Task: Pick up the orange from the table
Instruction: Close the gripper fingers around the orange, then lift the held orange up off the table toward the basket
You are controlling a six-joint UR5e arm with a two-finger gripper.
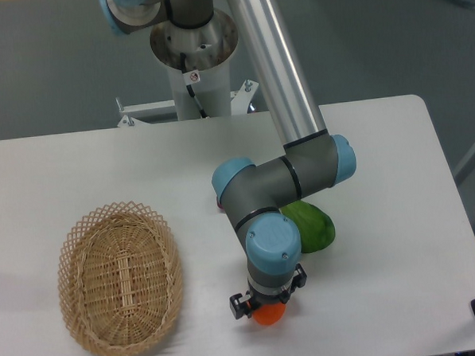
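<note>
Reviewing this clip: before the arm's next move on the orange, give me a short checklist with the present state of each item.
1. Orange in view against the table: ok, though only its lower part shows under the wrist.
2. End effector lined up over the orange: ok, it sits directly above it.
3. Fingers closed on the orange: cannot tell, the wrist hides them.
4. Orange off the table: cannot tell from this top-down view.
5. Green fruit apart from the end effector: ok, though it lies partly under the forearm.
6. Basket out of the way: ok, it is off to the side and holds nothing.
</note>
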